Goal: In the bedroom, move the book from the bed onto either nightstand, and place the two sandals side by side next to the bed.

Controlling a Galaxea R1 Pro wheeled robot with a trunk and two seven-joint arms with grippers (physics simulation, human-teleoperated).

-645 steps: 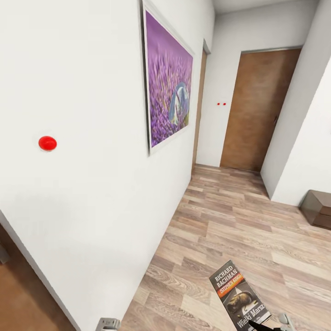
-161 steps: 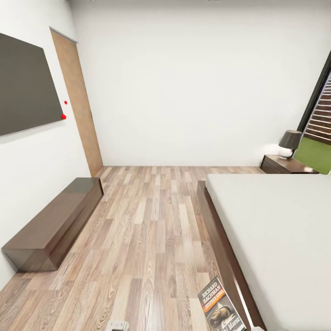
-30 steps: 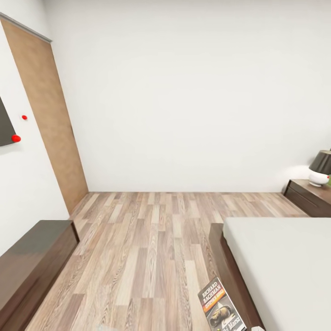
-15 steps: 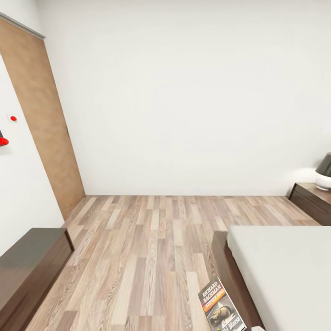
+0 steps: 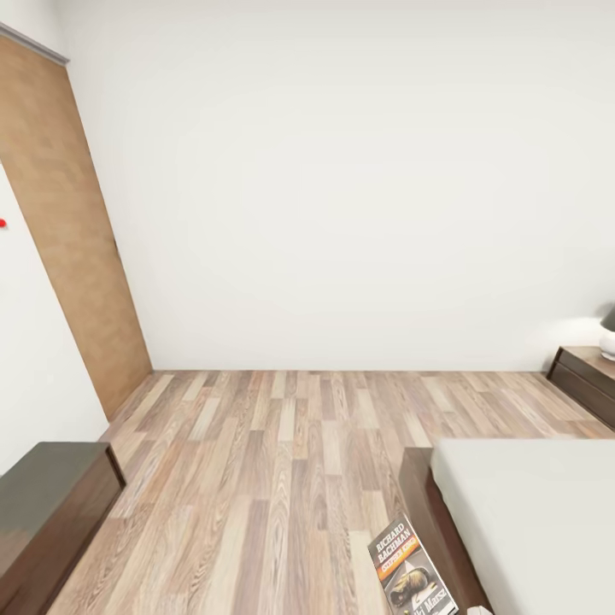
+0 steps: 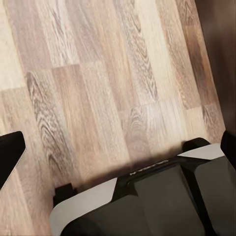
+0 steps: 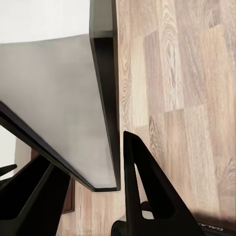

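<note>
Book (image 5: 411,571) cover reading "RICHARD BACHMAN", apparently in right gripper (image 7: 93,182)

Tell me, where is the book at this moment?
In the head view the book is at the bottom edge, right of centre, over the wood floor just beside the bed frame corner; the right wrist view shows it between the jaws.

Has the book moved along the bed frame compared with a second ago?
Yes. The book has travelled with the robot toward the far wall: it sits at the same spot in the head view, while the bed frame's corner beside it has come nearer.
</note>
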